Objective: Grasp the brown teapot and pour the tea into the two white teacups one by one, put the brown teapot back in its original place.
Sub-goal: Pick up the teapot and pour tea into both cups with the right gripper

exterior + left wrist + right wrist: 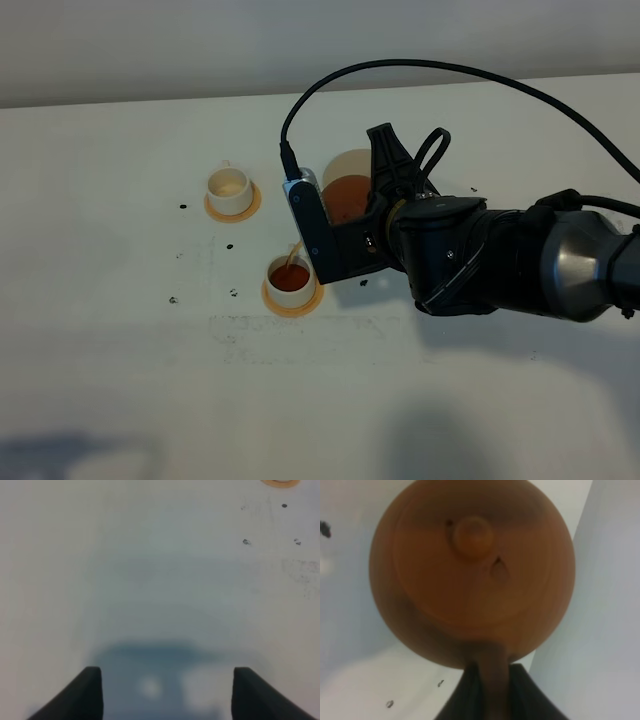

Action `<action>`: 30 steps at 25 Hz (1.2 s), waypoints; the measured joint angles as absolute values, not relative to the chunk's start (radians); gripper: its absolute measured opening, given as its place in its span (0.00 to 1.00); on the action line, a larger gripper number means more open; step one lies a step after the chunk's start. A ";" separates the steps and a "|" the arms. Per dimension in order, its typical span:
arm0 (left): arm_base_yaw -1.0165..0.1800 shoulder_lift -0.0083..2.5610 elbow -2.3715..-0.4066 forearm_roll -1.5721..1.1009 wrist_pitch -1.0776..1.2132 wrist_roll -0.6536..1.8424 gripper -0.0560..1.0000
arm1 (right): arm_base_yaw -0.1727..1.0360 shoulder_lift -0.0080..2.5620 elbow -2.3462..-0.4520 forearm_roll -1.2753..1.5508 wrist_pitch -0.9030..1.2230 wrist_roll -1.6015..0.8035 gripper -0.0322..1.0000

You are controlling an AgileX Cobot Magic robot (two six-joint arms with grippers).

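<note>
Idling left pincer [165, 680] jaws-apart and empty, clear of the work, leaving far teacup [229, 187] apparently unfilled well beyond right pincer [487, 695], streaming tea [292, 283] into near teacup [276, 272] just past it, clamping on tilted brown teapot [345, 200] handle for spout-down pour, saucer [350, 160] bare alongside for return.

brown teapot [345, 200]: 1 | white teacups [229, 186] [291, 280]: 2 | orange coasters [253, 206] [290, 311]: 2 | cream saucer [345, 160]: 1

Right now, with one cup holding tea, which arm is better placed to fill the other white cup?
Right. The right end effector is shut on the brown teapot, tilted over the filled cup, and the other white cup stands close by. The left end effector is open, holding nothing.
</note>
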State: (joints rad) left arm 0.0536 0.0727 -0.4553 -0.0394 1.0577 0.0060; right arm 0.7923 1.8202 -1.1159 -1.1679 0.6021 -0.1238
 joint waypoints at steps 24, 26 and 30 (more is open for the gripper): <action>0.054 0.073 -0.455 -0.039 1.058 0.000 0.57 | 0.801 1.820 -1.116 -1.162 0.603 -0.150 0.14; 0.054 0.073 -0.455 -0.039 1.058 0.000 0.57 | 0.803 1.820 -1.116 -1.142 0.595 -0.150 0.14; 0.054 0.073 -0.455 -0.039 1.058 0.000 0.57 | 0.804 1.820 -1.116 -1.069 0.573 -0.146 0.14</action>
